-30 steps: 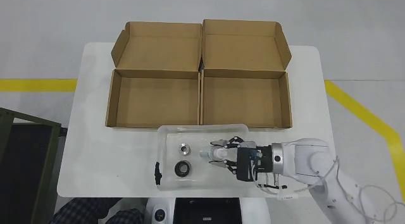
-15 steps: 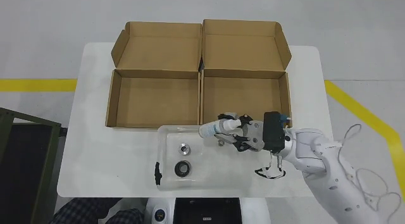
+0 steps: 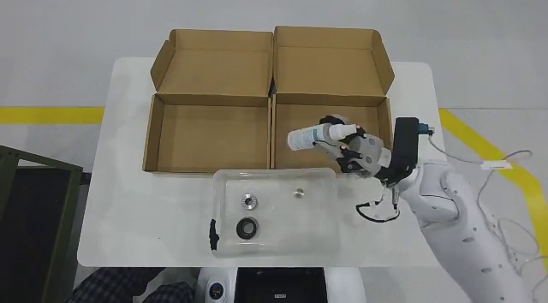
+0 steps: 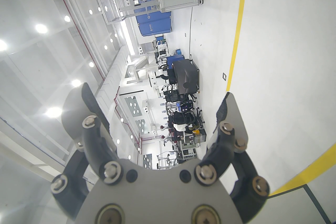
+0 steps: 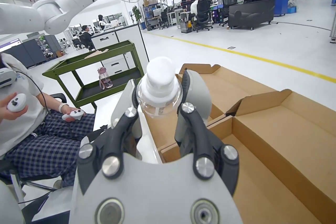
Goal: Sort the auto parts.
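Two brown boxes sit side by side in the middle of the top view, a left box [image 3: 210, 136] and a right box [image 3: 317, 115]. The right gripper [image 3: 336, 139] squeezes a clear bottle [image 3: 301, 139] with a white cap, sideways over the right box. Below them, a clear tray [image 3: 282, 230] holds a silver ring [image 3: 248, 200], a black ring [image 3: 248, 228] and a small silver bit [image 3: 299, 190]. The left gripper [image 4: 156, 93] is spread wide, holding nothing.

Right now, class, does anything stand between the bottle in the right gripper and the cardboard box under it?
Nothing visible does. The right gripper holds the bottle above the near left part of the right-hand box. Its lid is folded back, and the box floor beneath shows bare cardboard.
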